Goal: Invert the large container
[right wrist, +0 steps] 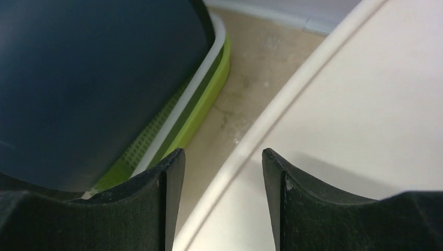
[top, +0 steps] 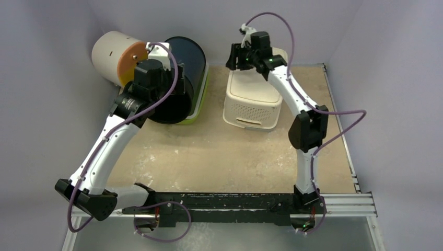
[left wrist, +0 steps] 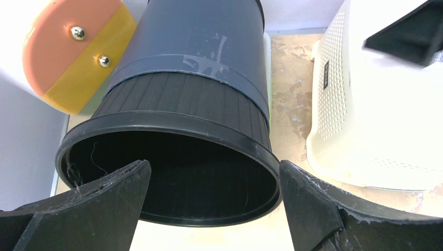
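Observation:
The large container is a dark blue and black bucket (top: 190,63) (left wrist: 193,68) (right wrist: 94,78). It lies on its side at the back left, with its open mouth facing the near side and its body resting on a green and white tray (top: 201,102). My left gripper (top: 162,89) (left wrist: 214,167) is wide open at the mouth. One finger stands in front of the opening and the other just outside the rim's right edge, gripping nothing. My right gripper (top: 237,57) (right wrist: 223,154) is open above the gap between the bucket and a cream basket (top: 253,94).
The cream perforated basket (left wrist: 376,104) (right wrist: 365,104) stands bottom up to the right of the bucket. A white canister with an orange and yellow end (top: 109,52) (left wrist: 68,57) lies on its side against the back-left wall. The tray's green edge (right wrist: 198,99) runs between bucket and basket.

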Motion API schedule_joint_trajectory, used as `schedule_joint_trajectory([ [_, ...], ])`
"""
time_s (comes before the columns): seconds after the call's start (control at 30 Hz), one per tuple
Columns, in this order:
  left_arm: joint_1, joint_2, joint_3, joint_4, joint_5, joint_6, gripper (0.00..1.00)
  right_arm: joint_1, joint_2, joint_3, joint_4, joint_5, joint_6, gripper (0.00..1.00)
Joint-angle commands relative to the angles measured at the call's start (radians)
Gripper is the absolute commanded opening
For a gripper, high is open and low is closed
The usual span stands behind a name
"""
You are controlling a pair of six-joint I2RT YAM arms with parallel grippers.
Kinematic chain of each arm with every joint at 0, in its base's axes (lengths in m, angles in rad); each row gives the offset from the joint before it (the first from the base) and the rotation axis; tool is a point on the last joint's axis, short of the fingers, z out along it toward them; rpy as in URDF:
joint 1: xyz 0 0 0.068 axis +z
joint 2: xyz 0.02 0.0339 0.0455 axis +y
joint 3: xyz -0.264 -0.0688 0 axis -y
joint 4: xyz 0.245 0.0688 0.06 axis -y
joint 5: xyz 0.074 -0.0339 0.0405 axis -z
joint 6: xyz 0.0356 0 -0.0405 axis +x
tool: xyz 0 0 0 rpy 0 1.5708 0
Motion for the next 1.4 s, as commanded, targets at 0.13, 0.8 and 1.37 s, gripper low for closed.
schedule_joint_trajectory([
  [0.13,0.006,-0.043,-0.002,0.031,-0.014,-0.019,0.93,0.121,0.093,0.164,-0.127,0.088,-0.049,0.59],
  [0.8,0.006,-0.045,-0.013,0.022,-0.027,-0.013,0.93,0.088,0.158,0.066,-0.282,0.490,-0.001,0.61],
  [1.37,0.005,-0.080,-0.025,0.009,-0.024,-0.053,0.93,-0.157,0.050,-0.188,-0.173,0.586,-0.083,0.71],
])
